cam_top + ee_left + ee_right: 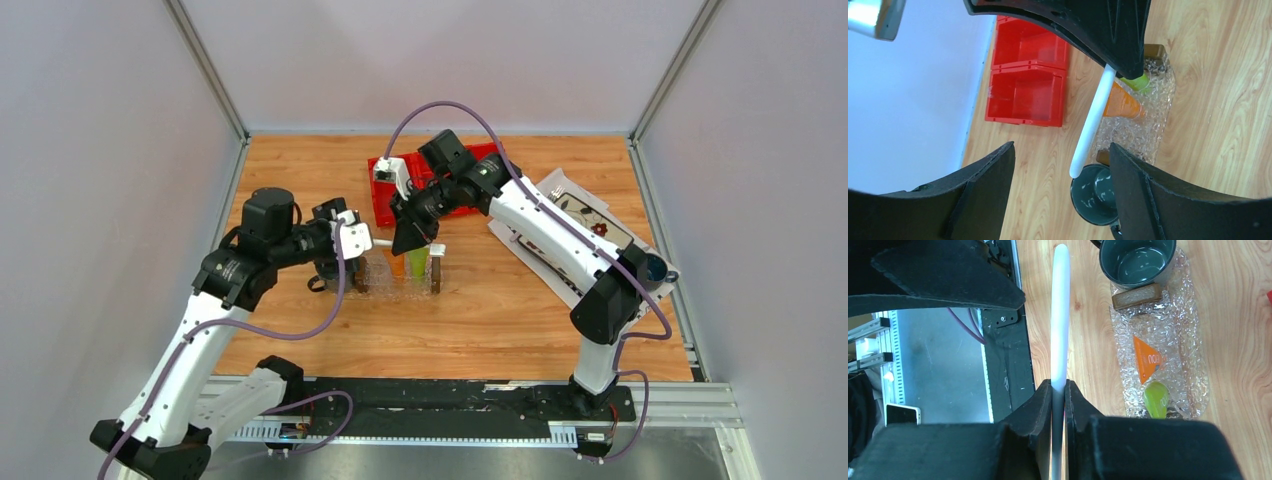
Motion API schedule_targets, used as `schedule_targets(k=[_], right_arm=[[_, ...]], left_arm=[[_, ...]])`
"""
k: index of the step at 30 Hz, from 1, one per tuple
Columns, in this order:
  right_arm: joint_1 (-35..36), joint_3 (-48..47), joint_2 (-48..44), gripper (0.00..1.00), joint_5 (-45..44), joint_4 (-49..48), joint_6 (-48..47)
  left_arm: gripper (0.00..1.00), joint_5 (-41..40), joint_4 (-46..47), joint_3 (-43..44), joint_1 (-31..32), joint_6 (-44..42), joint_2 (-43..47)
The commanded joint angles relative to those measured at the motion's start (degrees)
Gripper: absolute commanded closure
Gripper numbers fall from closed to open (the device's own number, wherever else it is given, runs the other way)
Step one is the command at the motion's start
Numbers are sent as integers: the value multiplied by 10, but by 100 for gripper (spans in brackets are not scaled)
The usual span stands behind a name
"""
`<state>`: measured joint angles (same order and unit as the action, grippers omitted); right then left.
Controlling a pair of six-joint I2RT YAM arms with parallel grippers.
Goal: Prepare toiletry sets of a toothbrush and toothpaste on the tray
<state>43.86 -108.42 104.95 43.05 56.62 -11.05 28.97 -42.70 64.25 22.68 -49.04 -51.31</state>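
My right gripper [408, 244] is shut on the white toothbrush [1060, 315] and holds it level above the wood, beside the clear tray [1193, 325]. The toothbrush also shows in the left wrist view [1093, 125]. The orange toothpaste tube [1148, 360] and the lime green tube [1157, 399] stand side by side in the tray, as the top view shows for the orange tube [398, 264] and the green tube [417, 264]. My left gripper [1062, 150] is open. The toothbrush's free end lies between its fingers without touching them.
A dark grey-green mug [1095, 195] stands at the tray's left end, against its brown handle [1137, 296]. The red three-compartment bin [385, 190] is behind. A flower-patterned cloth [560, 225] with another mug [655, 268] lies on the right.
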Motion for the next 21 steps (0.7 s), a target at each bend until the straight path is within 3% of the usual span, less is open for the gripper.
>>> schedule_targets(k=[1, 10, 14, 18, 21], right_arm=[[4, -5, -33, 100, 23, 2, -17], [6, -5, -35, 100, 32, 2, -17], [7, -7, -34, 100, 38, 2, -15], [9, -7, -31, 100, 37, 2, -15], [10, -8, -29, 100, 37, 2, -14]], left_arm=[[24, -17, -19, 9, 17, -49, -5], [28, -36, -15, -11, 38, -59, -25], [40, -42, -11, -18, 43, -60, -34], [46, -40, 7, -28, 50, -49, -39], [59, -39, 6, -27, 56, -43, -46]])
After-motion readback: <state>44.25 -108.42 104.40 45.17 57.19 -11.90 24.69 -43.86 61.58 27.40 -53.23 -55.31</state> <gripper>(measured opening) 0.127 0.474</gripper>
